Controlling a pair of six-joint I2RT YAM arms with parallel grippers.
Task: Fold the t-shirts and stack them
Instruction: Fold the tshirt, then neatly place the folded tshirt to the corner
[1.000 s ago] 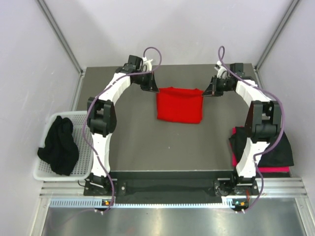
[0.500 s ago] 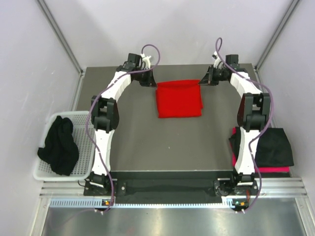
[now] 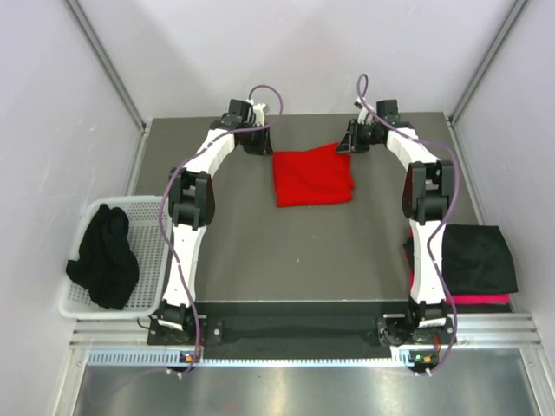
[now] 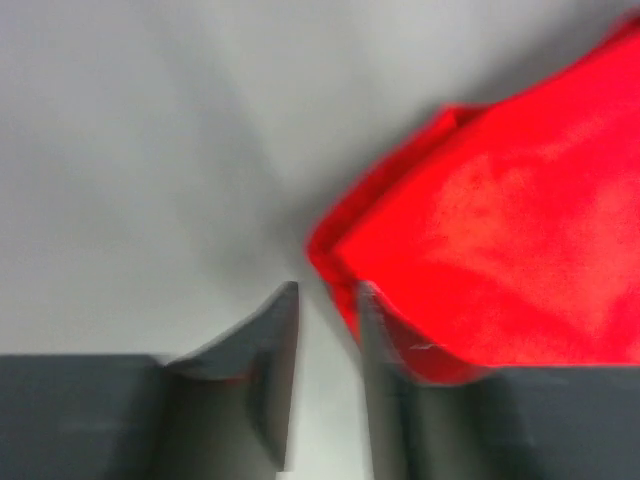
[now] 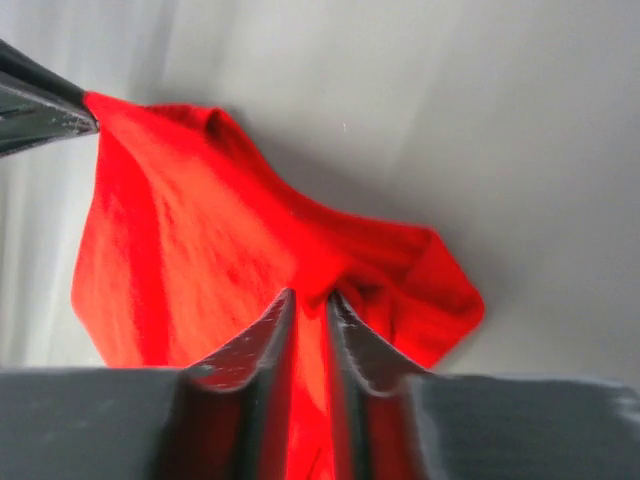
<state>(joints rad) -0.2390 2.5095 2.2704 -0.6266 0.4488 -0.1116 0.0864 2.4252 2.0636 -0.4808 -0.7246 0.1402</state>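
A bright red t-shirt [image 3: 314,178] lies folded into a rough square at the back middle of the table. My left gripper [image 3: 264,147] hangs at its far left corner. In the left wrist view that gripper [image 4: 328,290] is open, with bare table in the gap and the red cloth [image 4: 500,230] beside its right finger. My right gripper [image 3: 344,146] is at the far right corner, which peaks up toward it. Its narrow jaws [image 5: 312,297] pinch a bunched fold of the red t-shirt [image 5: 200,240].
A white mesh basket [image 3: 152,260] at the left edge holds a crumpled black t-shirt [image 3: 104,256]. At the right edge a folded black t-shirt [image 3: 477,257] lies on a pinkish-red one [image 3: 473,299]. Grey walls stand close behind the table.
Both grippers moved toward the back with the shirt's far corners. The left one has let go of its corner. The right corner is now drawn inward and lifted.
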